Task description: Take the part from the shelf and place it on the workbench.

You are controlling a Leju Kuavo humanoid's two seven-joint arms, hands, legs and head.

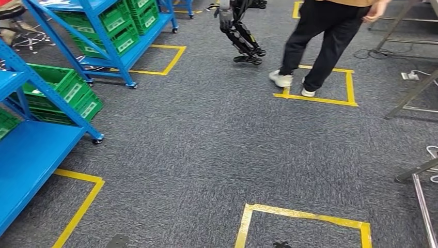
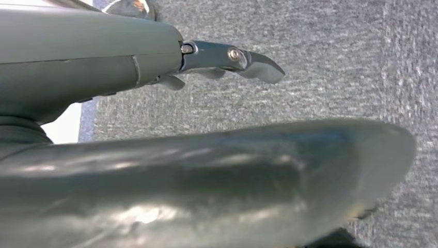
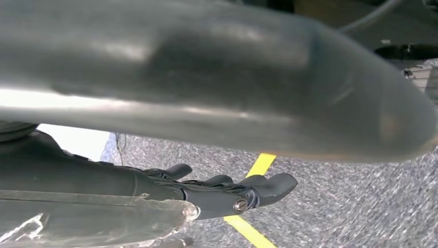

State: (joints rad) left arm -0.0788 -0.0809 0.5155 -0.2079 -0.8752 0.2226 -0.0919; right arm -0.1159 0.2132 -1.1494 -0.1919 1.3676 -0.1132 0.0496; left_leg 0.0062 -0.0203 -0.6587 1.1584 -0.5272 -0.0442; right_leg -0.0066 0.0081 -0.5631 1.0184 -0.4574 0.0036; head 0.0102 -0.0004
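Blue shelving stands along the left of the head view: a near shelf (image 1: 36, 144) with green bins (image 1: 62, 85) and a farther rack (image 1: 111, 49) stacked with more green bins. What the bins hold is hidden from here. In the left wrist view my left hand (image 2: 206, 170) hangs over grey carpet, its fingers (image 2: 248, 59) stretched out and apart from the thick thumb, holding nothing. My right hand (image 3: 206, 82) hangs the same way above a yellow tape line, fingers (image 3: 258, 191) extended and empty.
A person (image 1: 320, 41) in dark trousers steps across a yellow tape square at the back right. Another robot's legs (image 1: 243, 39) stand at the back centre. Metal frame legs (image 1: 421, 191) and cables line the right edge. A taped square (image 1: 304, 214) marks the carpet just ahead.
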